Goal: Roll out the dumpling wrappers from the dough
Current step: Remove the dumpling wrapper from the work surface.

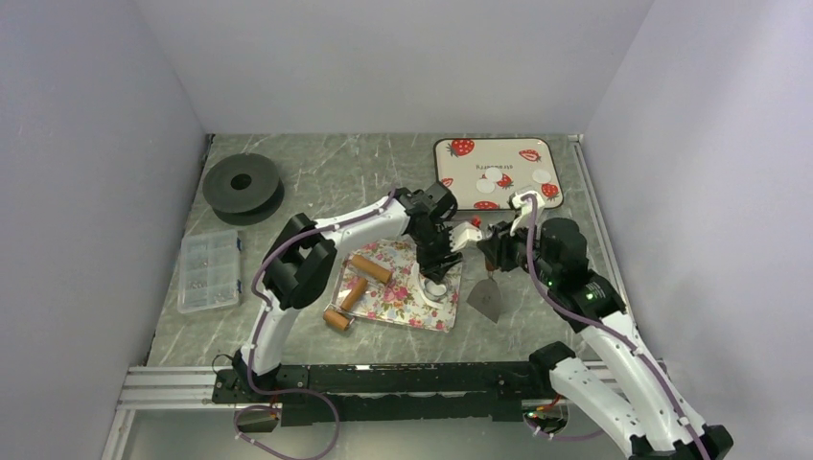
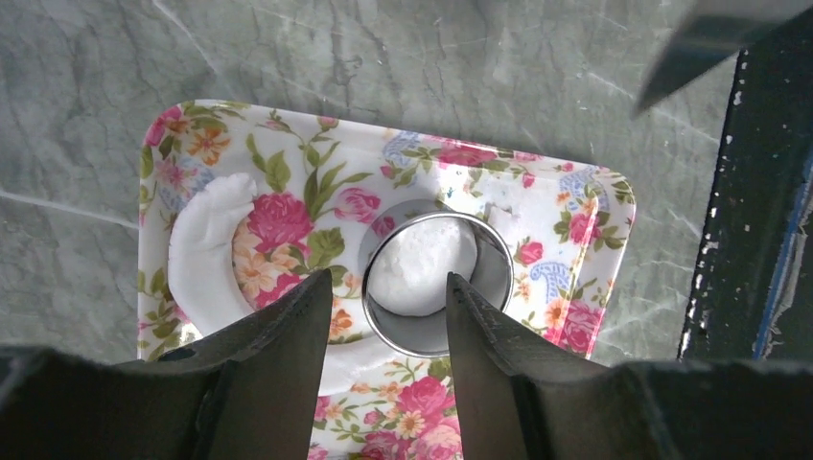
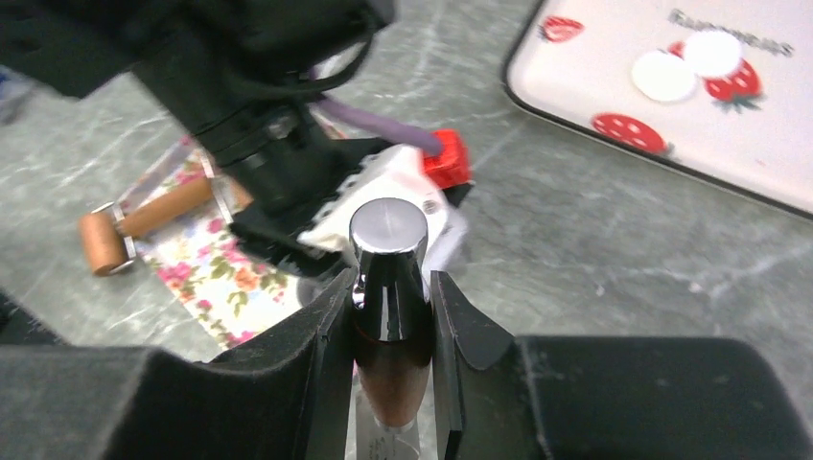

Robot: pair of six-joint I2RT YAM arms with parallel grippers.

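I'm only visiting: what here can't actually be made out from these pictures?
- Top view: the ring cutter's far edge is hidden under the left gripper; contents of the plastic box are too small.
- Left wrist view: whether the dough inside the ring is cut free cannot be told.
- Right wrist view: blade of the scraper hidden by the right gripper and its fingers; strawberry tray cut off by the edge.

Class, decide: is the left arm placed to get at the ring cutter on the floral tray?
Probably yes: the left gripper hangs open right over the ring cutter, with nothing between them.
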